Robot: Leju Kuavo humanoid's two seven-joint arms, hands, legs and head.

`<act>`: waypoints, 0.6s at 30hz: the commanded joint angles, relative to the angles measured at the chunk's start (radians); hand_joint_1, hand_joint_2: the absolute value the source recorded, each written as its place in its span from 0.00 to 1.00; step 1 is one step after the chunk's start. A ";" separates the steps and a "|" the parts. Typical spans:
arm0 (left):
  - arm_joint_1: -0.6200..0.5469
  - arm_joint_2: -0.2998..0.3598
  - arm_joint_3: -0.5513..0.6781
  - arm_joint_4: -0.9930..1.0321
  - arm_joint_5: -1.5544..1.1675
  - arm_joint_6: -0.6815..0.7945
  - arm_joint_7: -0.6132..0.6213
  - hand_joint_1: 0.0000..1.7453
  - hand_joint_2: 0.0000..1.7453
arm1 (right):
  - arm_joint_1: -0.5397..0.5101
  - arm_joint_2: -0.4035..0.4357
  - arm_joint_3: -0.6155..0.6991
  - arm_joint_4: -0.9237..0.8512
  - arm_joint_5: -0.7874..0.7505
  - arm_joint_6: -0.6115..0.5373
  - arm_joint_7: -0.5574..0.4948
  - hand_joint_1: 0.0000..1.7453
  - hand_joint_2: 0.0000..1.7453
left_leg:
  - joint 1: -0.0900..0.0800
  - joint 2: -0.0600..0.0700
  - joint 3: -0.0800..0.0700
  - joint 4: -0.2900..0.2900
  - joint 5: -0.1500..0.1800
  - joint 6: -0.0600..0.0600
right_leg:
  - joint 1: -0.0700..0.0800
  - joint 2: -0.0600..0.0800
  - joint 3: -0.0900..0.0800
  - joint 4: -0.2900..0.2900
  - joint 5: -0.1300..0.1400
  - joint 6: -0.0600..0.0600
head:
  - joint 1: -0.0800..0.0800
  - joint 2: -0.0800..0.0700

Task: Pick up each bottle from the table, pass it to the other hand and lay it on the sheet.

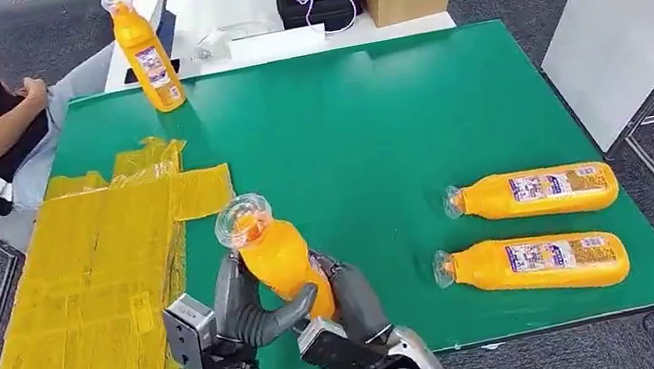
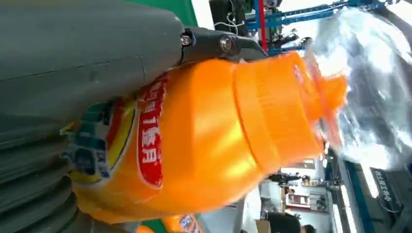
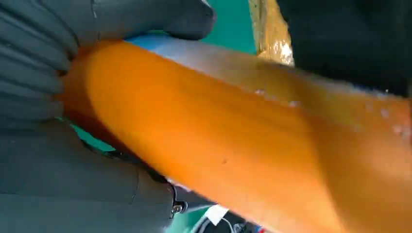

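- Orange bottle is mid-handover, held above the near edge of the green table, cap end tilted up and away, just right of the yellow sheet.
- Left hand grips the bottle's lower body, thumb wrapped across the front; right hand also closes on it from the right side. Both look clamped, so you're in the shared-grip moment.
- You should confirm the left hand's hold is firm before easing the right hand's fingers off; the smooth plastic probably slips.
- Then swing left and lay it flat on the sheet, long axis down.
- Two more bottles lie on their sides at right; one upright bottle stands at the far left edge.
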 commanded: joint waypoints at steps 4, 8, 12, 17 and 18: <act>-0.141 0.020 -0.014 0.264 0.015 -0.040 0.027 0.00 1.00 | -0.073 -0.006 0.197 0.144 0.084 -0.047 -0.016 1.00 1.00 | 0.000 0.002 0.007 -0.002 -0.002 -0.001 | 0.001 0.000 0.007 -0.003 -0.001 -0.001 | 0.000 0.000; -0.145 0.015 -0.005 0.276 0.022 -0.042 0.023 0.00 1.00 | -0.081 -0.003 0.205 0.162 0.082 -0.059 -0.018 1.00 1.00 | 0.000 0.001 0.003 -0.001 -0.001 0.000 | 0.001 0.000 0.003 -0.001 -0.001 -0.001 | 0.000 0.000; -0.140 0.013 0.004 0.265 0.017 -0.033 0.020 0.97 1.00 | -0.082 -0.005 0.208 0.161 0.073 -0.071 -0.019 1.00 1.00 | 0.000 0.001 0.003 -0.001 -0.001 0.000 | 0.000 0.000 0.003 -0.001 -0.001 -0.001 | 0.000 0.000; -0.132 0.011 0.011 0.258 0.014 -0.025 0.017 1.00 1.00 | -0.082 -0.008 0.207 0.154 0.067 -0.070 -0.014 1.00 1.00 | 0.001 0.001 0.004 -0.001 -0.001 -0.001 | 0.001 0.000 0.004 -0.001 -0.001 -0.001 | 0.000 0.000; -0.130 0.009 0.014 0.254 0.013 -0.022 0.014 1.00 1.00 | -0.083 -0.009 0.207 0.154 0.066 -0.069 -0.012 1.00 1.00 | 0.000 0.001 0.003 -0.001 -0.001 0.000 | 0.000 0.000 0.003 -0.001 -0.001 0.000 | 0.000 0.000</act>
